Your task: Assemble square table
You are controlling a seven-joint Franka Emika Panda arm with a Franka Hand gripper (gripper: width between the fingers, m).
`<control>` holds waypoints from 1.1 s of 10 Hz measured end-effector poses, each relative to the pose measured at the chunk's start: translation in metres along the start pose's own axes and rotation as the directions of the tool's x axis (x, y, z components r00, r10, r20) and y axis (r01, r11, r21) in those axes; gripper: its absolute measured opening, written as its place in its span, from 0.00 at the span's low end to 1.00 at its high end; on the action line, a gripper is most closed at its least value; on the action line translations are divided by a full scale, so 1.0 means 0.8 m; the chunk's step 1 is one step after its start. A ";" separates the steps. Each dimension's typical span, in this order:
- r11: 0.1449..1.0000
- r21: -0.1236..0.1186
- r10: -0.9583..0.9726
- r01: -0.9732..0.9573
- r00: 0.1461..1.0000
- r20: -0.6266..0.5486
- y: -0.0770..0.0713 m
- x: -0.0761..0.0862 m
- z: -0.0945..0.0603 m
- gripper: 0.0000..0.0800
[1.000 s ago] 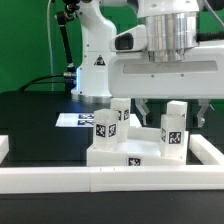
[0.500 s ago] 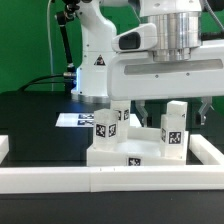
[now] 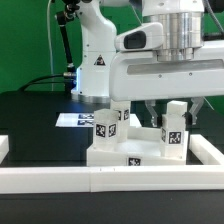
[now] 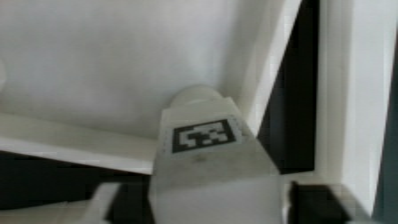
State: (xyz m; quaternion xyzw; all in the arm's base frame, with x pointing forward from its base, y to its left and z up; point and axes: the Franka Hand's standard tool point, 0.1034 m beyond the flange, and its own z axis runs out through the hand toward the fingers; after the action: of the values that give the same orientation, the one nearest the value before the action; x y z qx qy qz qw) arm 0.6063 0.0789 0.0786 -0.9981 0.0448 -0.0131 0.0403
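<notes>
On the black table, the white square tabletop [image 3: 125, 150] lies just behind the near barrier rail [image 3: 110, 178] with several legs upright, and the gripper [image 3: 172, 108] straddles a right leg [image 3: 173, 129], fingers half closed, contact unclear.

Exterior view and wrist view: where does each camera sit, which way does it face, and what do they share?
Exterior view: low at the table's edge, past the barrier rail, facing the square table slab with upright legs; arm base and hand show.
Wrist view: on the wrist, looking down along the hand at a tagged leg over the slab; dark finger pads flank it.
Shared: the leg between the fingers, and the slab.
</notes>
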 end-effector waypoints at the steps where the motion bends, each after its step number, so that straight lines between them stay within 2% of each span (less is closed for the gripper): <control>1: 1.000 0.000 0.012 -0.012 1.000 0.000 0.000 0.000 0.000 0.36; 4: 0.998 0.002 0.058 -0.058 0.998 0.000 0.000 0.000 0.000 0.36; 5: 0.979 0.004 0.205 -0.205 0.979 0.000 0.000 0.000 0.000 0.36; 9: 0.838 0.001 0.546 -0.546 0.838 0.003 -0.002 -0.003 0.000 0.36; 11: 0.771 -0.008 0.637 -0.637 0.771 0.000 0.006 -0.003 0.000 0.36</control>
State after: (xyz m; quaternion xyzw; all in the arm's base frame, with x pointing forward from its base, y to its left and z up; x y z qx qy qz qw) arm 0.6036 0.0746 0.0782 -0.9242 0.3798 0.0026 0.0387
